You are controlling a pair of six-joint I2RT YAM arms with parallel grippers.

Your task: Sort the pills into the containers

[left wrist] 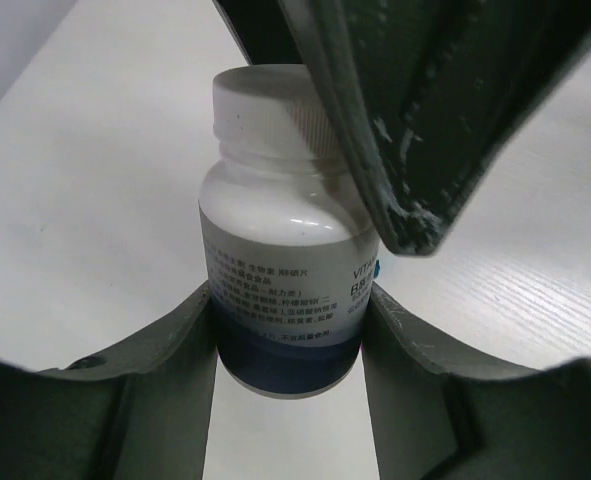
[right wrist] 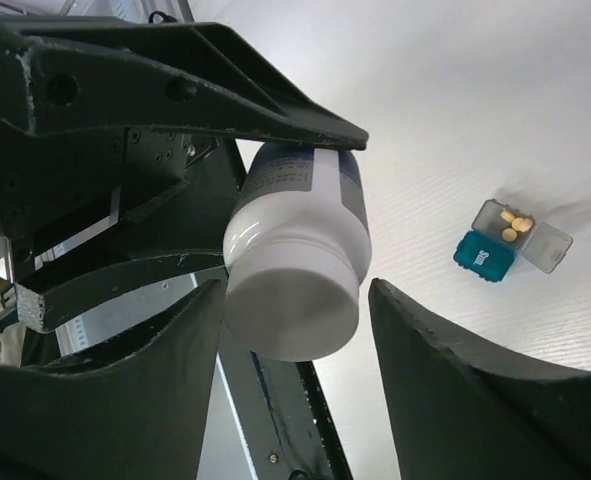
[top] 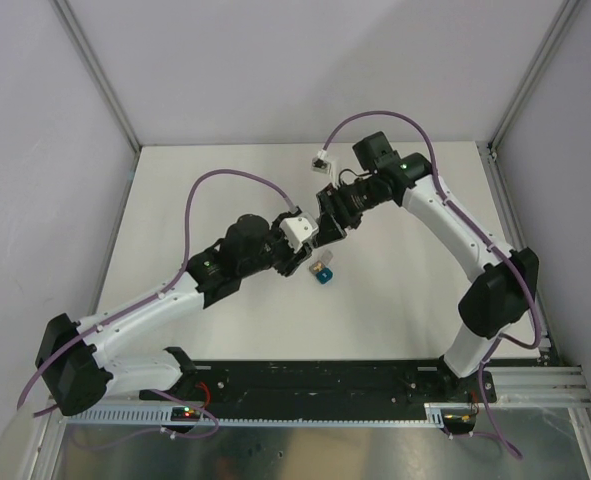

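A white pill bottle (left wrist: pixel 275 230) with a white cap hangs above the table, tilted. My left gripper (left wrist: pixel 287 300) is shut on its dark-banded base, a finger pressed on each side. My right gripper (right wrist: pixel 295 300) straddles the cap (right wrist: pixel 293 305) and stands open: one finger lies against the cap and a gap shows at the other. The containers (right wrist: pixel 483 254) lie on the table beyond, a teal compartment joined to a grey one (right wrist: pixel 537 244) whose lid is up. Yellow pills (right wrist: pixel 513 222) lie in the grey one. From above, both grippers meet at the bottle (top: pixel 295 232), just behind the containers (top: pixel 323 272).
A small white connector block (top: pixel 320 159) on a purple cable hangs near the back of the white table (top: pixel 225 180). Grey walls close in the left, right and back sides. A black rail (top: pixel 315 380) with the arm bases runs along the near edge.
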